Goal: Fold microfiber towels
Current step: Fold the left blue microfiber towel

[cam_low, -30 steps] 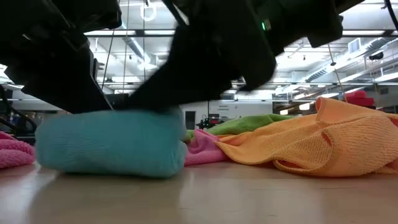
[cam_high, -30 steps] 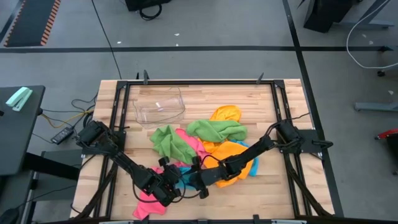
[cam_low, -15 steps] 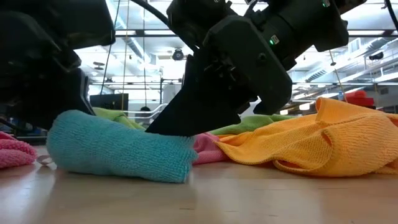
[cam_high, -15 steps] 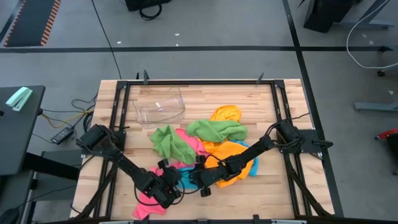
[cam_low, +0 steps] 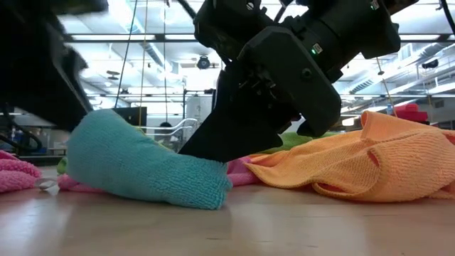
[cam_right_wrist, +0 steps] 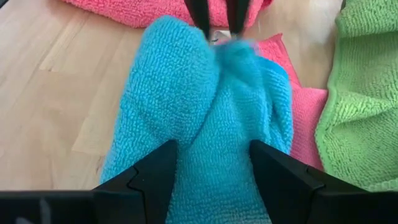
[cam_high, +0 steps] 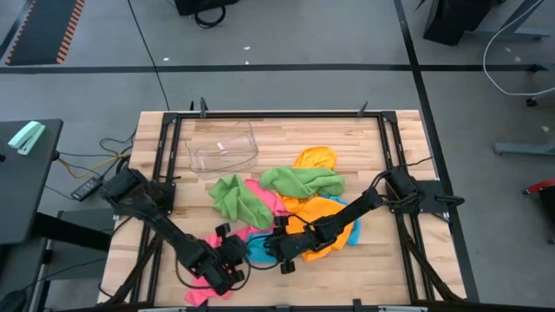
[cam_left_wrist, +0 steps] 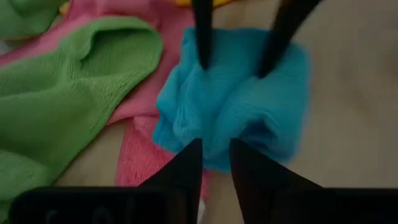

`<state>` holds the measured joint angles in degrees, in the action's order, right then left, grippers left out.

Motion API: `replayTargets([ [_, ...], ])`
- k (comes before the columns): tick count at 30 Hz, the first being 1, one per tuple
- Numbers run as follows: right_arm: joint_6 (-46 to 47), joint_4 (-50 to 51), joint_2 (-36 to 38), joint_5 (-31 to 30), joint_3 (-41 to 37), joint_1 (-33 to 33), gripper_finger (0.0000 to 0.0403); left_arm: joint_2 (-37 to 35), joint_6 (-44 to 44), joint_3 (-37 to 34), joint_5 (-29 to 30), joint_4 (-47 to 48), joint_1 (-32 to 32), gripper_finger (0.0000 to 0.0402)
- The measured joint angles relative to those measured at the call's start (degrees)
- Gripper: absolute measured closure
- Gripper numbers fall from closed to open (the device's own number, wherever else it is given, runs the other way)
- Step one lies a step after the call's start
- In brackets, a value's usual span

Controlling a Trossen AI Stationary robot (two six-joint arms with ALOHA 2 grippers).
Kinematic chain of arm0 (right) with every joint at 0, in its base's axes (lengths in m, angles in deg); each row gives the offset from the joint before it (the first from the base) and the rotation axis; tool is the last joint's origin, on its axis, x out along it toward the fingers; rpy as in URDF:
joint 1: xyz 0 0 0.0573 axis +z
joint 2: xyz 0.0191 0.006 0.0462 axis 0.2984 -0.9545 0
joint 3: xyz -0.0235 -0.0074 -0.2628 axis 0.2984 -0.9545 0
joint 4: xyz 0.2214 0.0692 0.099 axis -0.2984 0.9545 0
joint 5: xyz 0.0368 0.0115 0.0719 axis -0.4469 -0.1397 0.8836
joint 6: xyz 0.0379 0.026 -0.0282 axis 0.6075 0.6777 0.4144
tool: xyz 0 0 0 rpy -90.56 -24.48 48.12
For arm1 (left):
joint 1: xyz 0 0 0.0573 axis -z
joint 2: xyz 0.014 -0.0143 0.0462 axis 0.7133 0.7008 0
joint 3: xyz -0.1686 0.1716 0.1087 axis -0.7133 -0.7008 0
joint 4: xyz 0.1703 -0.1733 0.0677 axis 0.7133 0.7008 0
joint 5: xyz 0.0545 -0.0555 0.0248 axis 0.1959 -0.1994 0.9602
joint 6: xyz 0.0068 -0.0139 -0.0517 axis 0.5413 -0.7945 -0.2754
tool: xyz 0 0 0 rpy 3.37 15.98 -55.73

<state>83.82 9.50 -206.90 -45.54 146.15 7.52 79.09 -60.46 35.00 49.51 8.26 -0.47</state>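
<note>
A sky-blue towel (cam_high: 254, 253), folded into a thick bundle, lies near the table's front edge. One end rests on the wood (cam_low: 206, 195) and the other end (cam_low: 103, 131) tilts up. My right gripper (cam_right_wrist: 214, 158) is part open around it from the right. At the raised end my left gripper (cam_left_wrist: 214, 149) has its fingers narrowly apart. I cannot tell whether they touch the cloth. Pink towels (cam_high: 206, 290) (cam_high: 264, 201), green towels (cam_high: 238, 198) (cam_high: 303, 180) and orange towels (cam_high: 325, 212) (cam_high: 314, 159) lie loose around it. My right gripper pinches the blue bundle's right-hand end (cam_right_wrist: 214, 134) between its two fingers (cam_left_wrist: 202, 59), several layers bulging up between them. The fingers slant down from the table's far right. This end lies on the table and the bundle slopes up away from the fingers.
A clear plastic tub (cam_high: 223, 147) stands at the far left of the table. The loose towels fill the table's middle and right. Bare wood shows along the front edge (cam_high: 347, 282) and at the far right (cam_high: 364, 143). Dark frame rails (cam_high: 160, 173) run along both sides.
My left gripper has drawn back toward the table's left edge and risen a little. The blue bundle lay as a flat roll a second ago; now its left end stands tilted up while its right end stays on the table under my right gripper.
</note>
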Motion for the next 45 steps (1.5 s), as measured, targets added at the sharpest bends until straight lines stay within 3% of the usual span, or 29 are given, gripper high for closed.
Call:
replayTargets([
  [6, -0.01, 0.09, 0.00, 0.10, -0.02, 0.00, 0.0187, -3.37, 5.25, -0.02, 2.03, -3.72, 0.41, 0.0303],
  [16, -0.11, -0.48, 0.00, 0.08, -0.07, 0.02, 0.0175, 4.50, 6.47, -0.04, 3.60, -13.13, -2.59, 0.0284],
  [30, 0.74, -0.29, 0.01, 0.99, -0.02, 0.12, 0.0175, 7.68, 2.37, 0.12, -1.67, -11.84, -0.28, 0.0178],
  [45, -2.14, 2.25, 8.39, 2.40, -0.13, 0.53, 0.0175, 6.92, 4.31, -0.02, -3.46, -12.35, 1.53, 0.0193],
])
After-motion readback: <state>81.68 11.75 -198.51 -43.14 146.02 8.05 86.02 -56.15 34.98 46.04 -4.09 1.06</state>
